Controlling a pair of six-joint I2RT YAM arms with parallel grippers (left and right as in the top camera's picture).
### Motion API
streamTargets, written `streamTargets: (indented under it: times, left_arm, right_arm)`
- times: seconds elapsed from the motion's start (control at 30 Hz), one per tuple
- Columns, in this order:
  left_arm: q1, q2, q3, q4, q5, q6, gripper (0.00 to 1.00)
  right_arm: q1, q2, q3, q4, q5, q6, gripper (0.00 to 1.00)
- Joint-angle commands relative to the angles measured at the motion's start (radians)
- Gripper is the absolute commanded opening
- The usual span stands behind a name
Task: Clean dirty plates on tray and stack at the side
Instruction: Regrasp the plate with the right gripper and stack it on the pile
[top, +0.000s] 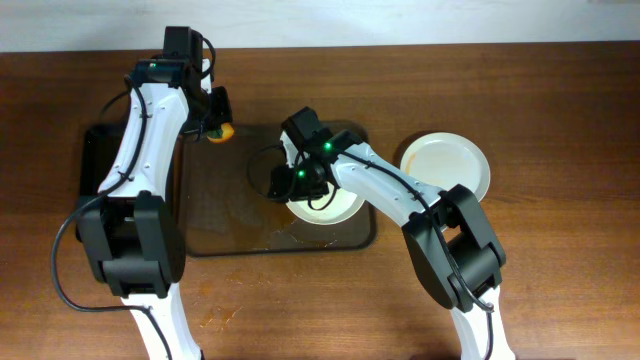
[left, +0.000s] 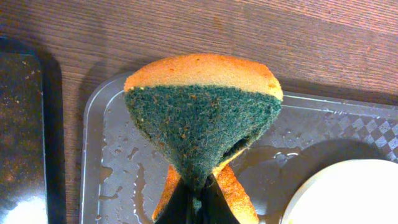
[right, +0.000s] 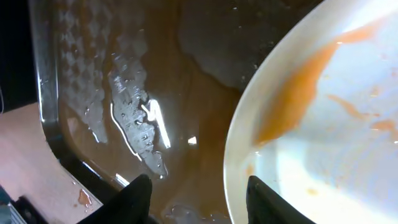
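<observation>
So the dirty plate (top: 328, 207) is sitting in the tray (top: 230, 222), over on its right half. The right wrist view shows orange sauce smears (right: 298, 93) across its white surface. The tray floor is wet, with puddles of brownish water (right: 134, 115) right beside the plate's rim.

The right hand (right: 199, 183) is down low at the plate's left edge with its fingers apart, and the rim runs up between them. Can't tell if either finger is actually touching it.

The left hand (top: 212, 108) is up at the tray's back left corner, clamped on a sponge (left: 202, 118). The green scrubby face points toward the camera with orange foam behind it, and it's pinched so it fans out. In the left wrist view the sponge hangs above the wet tray, well apart from the dirty plate.

Out on the desk (top: 560, 120), a clean plate (top: 446, 165) sits just right of the tray. A black tray (top: 90, 150) lies along the tray's left side.
</observation>
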Motion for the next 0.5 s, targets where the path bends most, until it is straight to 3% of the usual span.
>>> streamTargets:
  times: [0.0, 0.17, 0.3, 0.47]
  left_arm:
    - [0.001, 0.005, -0.005, 0.001, -0.006, 0.017, 0.0]
    - [0.001, 0.005, -0.005, -0.001, -0.006, 0.017, 0.0]
    - [0.001, 0.005, -0.005, 0.0, -0.006, 0.017, 0.01]
    - [0.001, 0.005, -0.005, -0.001, -0.006, 0.017, 0.01]
  right_arm:
    - [-0.025, -0.003, 0.107, -0.08, -0.019, -0.09, 0.5]
    - [-0.195, -0.022, 0.238, -0.393, 0.219, -0.026, 0.58]
    - [-0.217, 0.025, 0.225, -0.452, 0.39, 0.04, 0.61]
    - [-0.219, 0.103, 0.216, -0.457, 0.373, 0.042, 0.62]
